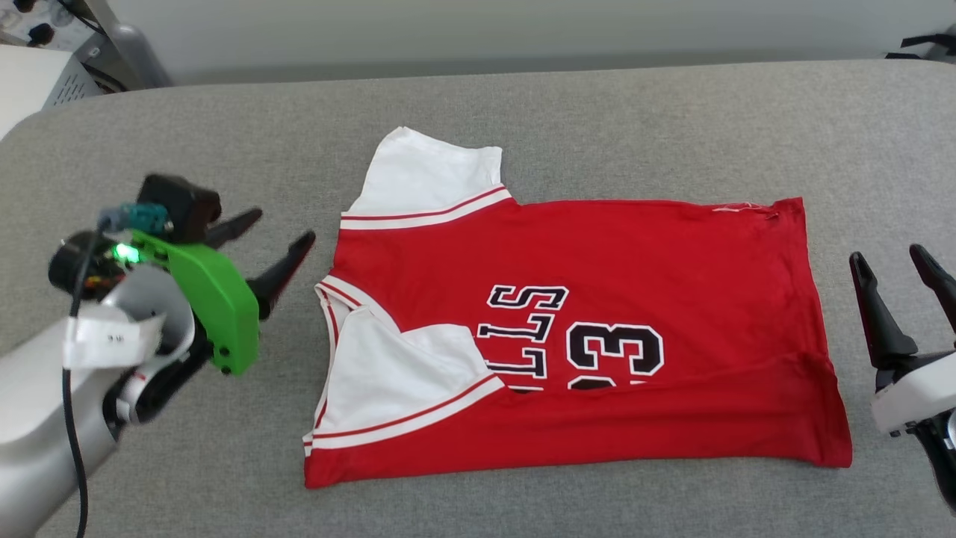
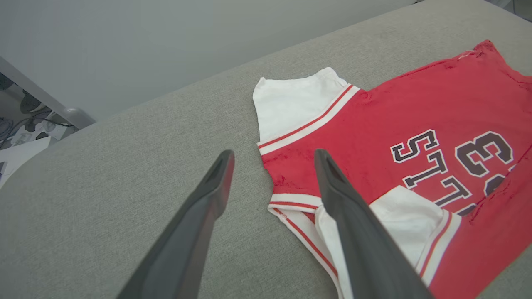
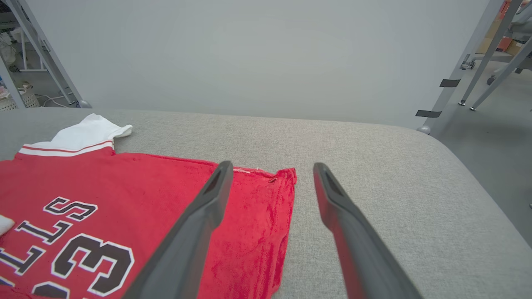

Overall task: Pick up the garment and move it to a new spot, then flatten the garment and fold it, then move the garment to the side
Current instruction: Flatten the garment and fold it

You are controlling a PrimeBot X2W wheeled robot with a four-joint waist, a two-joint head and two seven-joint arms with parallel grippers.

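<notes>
The red garment (image 1: 635, 246) lies spread on the grey padded surface, collar to the left and hem to the right. Its near long edge is folded up over the body, covering part of the black lettering and the number 3. One white sleeve (image 1: 426, 179) sticks out at the far side; the other is folded in over the front. My left gripper (image 1: 282, 230) hovers open just left of the collar, empty. The same garment (image 2: 415, 124) lies to the right of that gripper (image 2: 272, 160). My right gripper (image 1: 892, 263) stands open right of the hem, empty, with the hem corner (image 3: 282, 178) to the left of its fingers (image 3: 268, 172).
The grey padded surface (image 1: 224, 463) has bare room on all sides of the garment. A pale wall runs behind it. Metal frame legs (image 3: 453, 70) and floor lie past its right end, with racks and cables (image 2: 25, 124) beyond its left end.
</notes>
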